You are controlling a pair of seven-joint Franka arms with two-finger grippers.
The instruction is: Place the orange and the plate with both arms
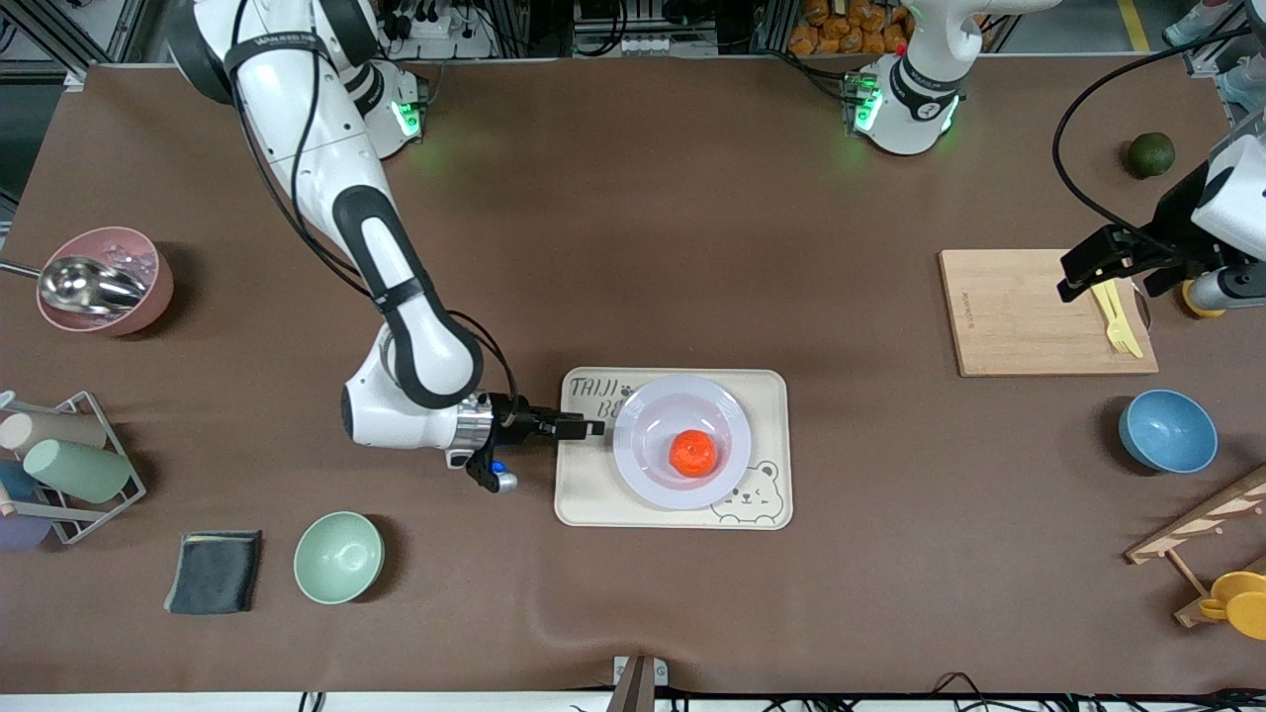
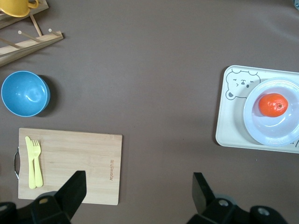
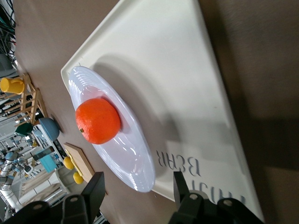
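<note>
The orange (image 1: 692, 453) lies in the middle of the lavender-white plate (image 1: 648, 425), which sits on the cream bear tray (image 1: 593, 494). My right gripper (image 1: 596, 428) is low over the tray at the plate's rim, on the side toward the right arm's end. In the right wrist view the gripper (image 3: 138, 186) is open, with the rim of the plate (image 3: 131, 156) between its fingers, untouched, and the orange (image 3: 97, 120) on the plate. My left gripper (image 1: 1073, 277) hangs open and empty over the wooden cutting board's edge. Its wrist view (image 2: 138, 191) shows the orange (image 2: 273, 104), the plate (image 2: 275, 133) and the tray (image 2: 229, 126) farther off.
A wooden cutting board (image 1: 1029, 311) carries yellow cutlery (image 1: 1118, 316). A blue bowl (image 1: 1167, 430) and a wooden rack (image 1: 1217, 564) stand nearer the camera. A dark green fruit (image 1: 1150, 154), a green bowl (image 1: 338, 557), a dark cloth (image 1: 215, 571), a pink bowl (image 1: 104, 280) and a cup rack (image 1: 59, 465) are also on the table.
</note>
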